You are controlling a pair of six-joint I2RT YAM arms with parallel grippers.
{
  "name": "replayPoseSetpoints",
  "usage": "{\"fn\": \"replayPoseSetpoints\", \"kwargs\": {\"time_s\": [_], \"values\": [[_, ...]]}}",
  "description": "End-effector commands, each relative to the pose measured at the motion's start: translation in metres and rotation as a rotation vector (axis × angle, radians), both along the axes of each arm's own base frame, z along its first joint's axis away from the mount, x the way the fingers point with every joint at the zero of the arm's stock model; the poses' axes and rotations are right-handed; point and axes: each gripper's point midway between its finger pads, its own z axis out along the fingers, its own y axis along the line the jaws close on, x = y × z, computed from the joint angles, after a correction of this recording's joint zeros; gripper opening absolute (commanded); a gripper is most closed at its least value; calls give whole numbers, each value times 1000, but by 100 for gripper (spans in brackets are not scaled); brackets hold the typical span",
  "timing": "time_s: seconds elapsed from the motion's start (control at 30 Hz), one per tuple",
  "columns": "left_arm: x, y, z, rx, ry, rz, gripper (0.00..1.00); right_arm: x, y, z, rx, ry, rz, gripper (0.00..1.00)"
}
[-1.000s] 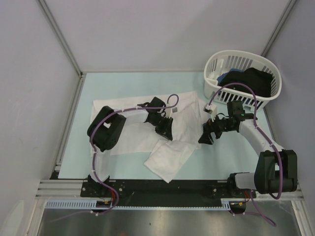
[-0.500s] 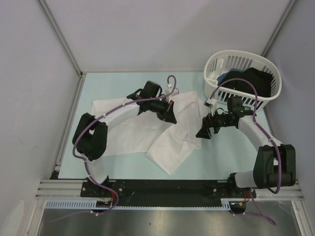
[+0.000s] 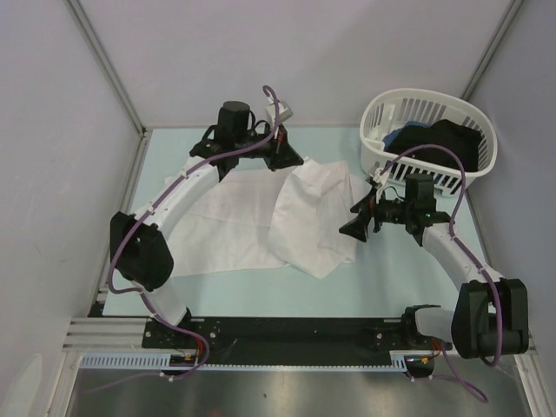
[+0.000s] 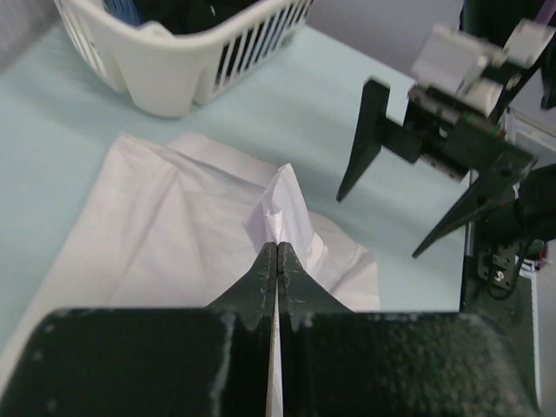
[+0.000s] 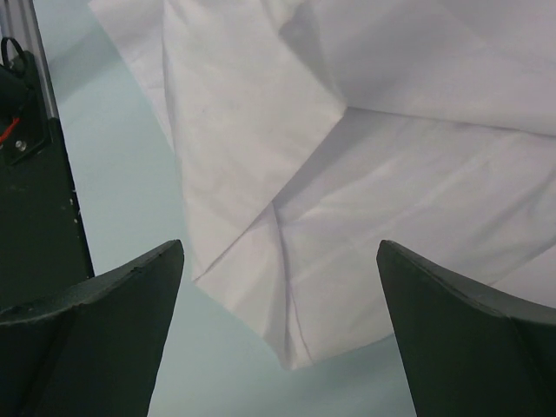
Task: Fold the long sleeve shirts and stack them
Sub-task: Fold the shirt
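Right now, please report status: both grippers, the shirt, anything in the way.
Left gripper shut on white shirt, fold lifted. Right gripper open above shirt's right edge, empty. Basket far right, off the shirt.

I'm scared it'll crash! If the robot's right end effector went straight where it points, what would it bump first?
Probably the white shirt: the open right end effector points at its folded edge, though depth is hard to judge.
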Motion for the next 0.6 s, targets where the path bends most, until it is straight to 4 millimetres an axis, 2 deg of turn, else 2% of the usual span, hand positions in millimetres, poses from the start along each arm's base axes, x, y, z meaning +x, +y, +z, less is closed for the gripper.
{"fn": "replayPoseSetpoints", "kwargs": {"time_s": [0.0, 0.1, 0.2, 0.23, 0.3, 0.4, 0.57], "values": [[4, 0, 84, -151, -196, -29, 0, 0, 12, -3, -15, -142, 75, 100], [4, -1, 100, -192, -240, -33, 0, -1, 17, -14, -17, -132, 79, 100], [2, -3, 113, -226, -277, -51, 0, 13, 25, -17, 7, -130, 52, 100], [1, -3, 116, -233, -285, -52, 0, 18, 26, -25, 17, -88, 42, 100], [2, -3, 123, -253, -307, -57, 0, 30, 32, -17, 66, -55, 18, 100], [6, 1, 135, -279, -335, -38, 0, 40, 41, -19, 111, 7, 10, 99], [11, 3, 150, -306, -359, -28, 0, 44, 53, -23, 130, 37, 17, 96]]}}
